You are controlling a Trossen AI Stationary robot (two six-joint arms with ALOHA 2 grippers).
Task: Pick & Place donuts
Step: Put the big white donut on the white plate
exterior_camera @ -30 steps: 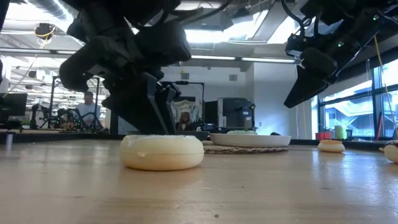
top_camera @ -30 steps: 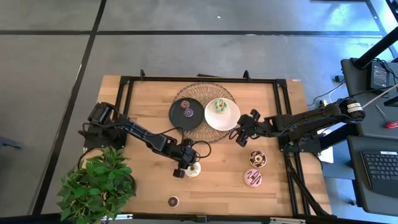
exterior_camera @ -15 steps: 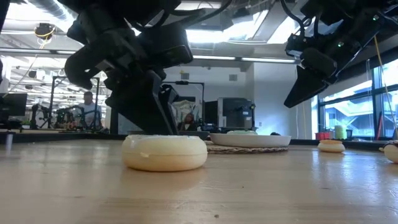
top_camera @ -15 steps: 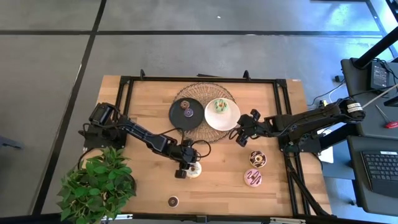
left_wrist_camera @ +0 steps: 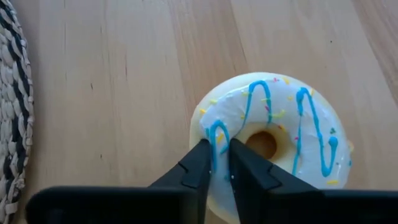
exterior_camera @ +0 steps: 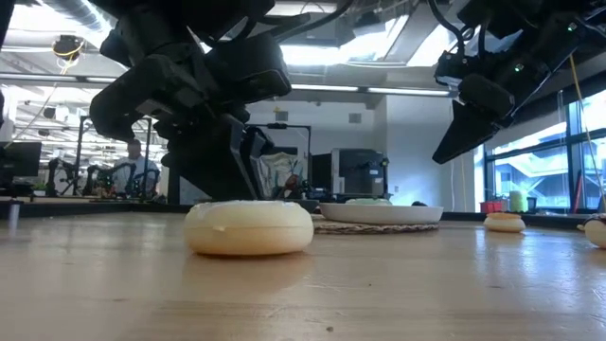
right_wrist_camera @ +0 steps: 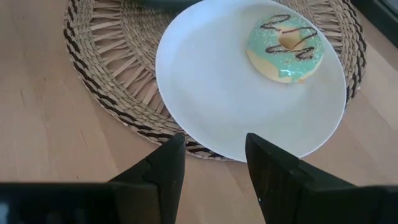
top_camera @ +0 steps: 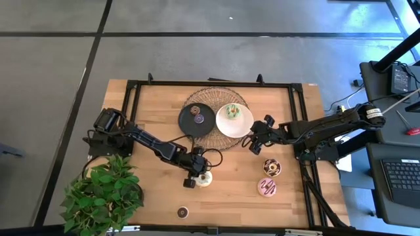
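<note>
The cream donut (top_camera: 205,177), iced white with blue stripes (left_wrist_camera: 273,137), lies flat on the wood. My left gripper (left_wrist_camera: 219,146) is shut, with its tips at the ring's side nearest the arm; in the low view it stands behind the donut (exterior_camera: 248,227). My right gripper (right_wrist_camera: 214,146) is open and hovers above the near rim of the white plate (right_wrist_camera: 205,81), on which the green donut (right_wrist_camera: 285,38) lies. The chocolate-sprinkled donut (top_camera: 272,167) and the pink-striped donut (top_camera: 266,187) rest on the table near the right edge. My left gripper's shut fingertips (left_wrist_camera: 202,152) meet the cream donut's iced ring (left_wrist_camera: 217,127) on the side toward the arm. They come slanting down from the table's left. The donut lies flat on the table.
A black plate (top_camera: 187,124) holding two mini donuts sits on a woven mat (top_camera: 216,139) beside the white plate. A mini brown donut (top_camera: 182,212) lies near the table's near edge. A potted plant (top_camera: 102,193) fills the near left corner.
My left gripper has closed further, and the cream donut has stayed in place on the table. My right arm has kept still.
</note>
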